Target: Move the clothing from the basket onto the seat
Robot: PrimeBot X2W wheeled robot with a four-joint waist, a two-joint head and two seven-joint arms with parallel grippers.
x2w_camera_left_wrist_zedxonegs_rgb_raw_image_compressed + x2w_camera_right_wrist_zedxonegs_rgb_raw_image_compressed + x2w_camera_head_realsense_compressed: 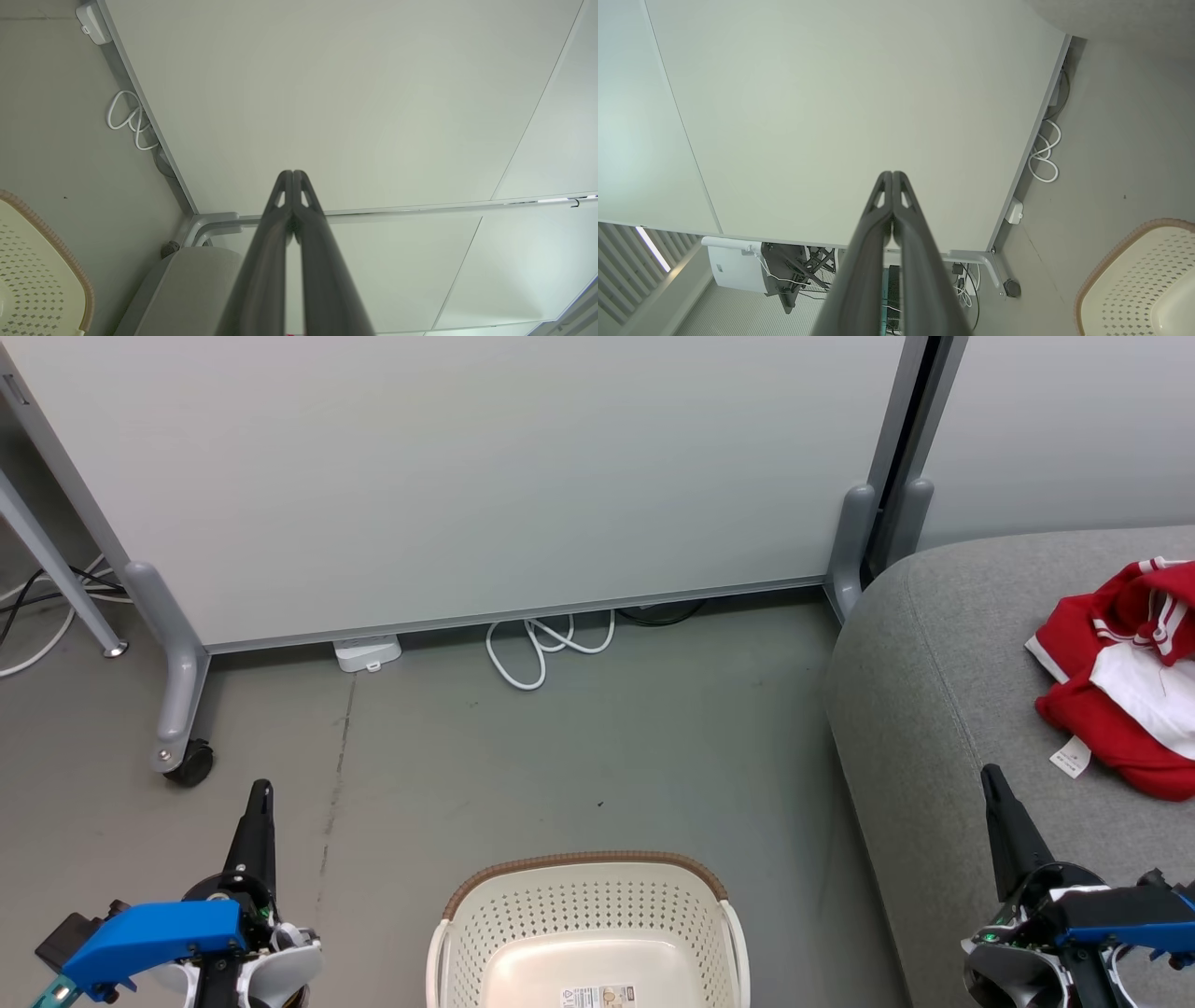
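Clothing: a crumpled red-and-white heap on the seat, to the right of the basket and well apart from it, partly cut off by the frame edge. No clear long axis. The basket's visible interior is bare, with only a label. Left gripper is left of the basket, fingers pressed together, empty. Right gripper is right of the basket, over the seat, likewise closed and empty. The heap lies ahead and right of its tips, so the right arm is nearer. Judged: transfer looks complete.

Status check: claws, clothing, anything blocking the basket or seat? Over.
Both shut and empty: left claw, right claw. Red clothing lies on the seat; visible part of the basket holds no garment. Nothing in the way.
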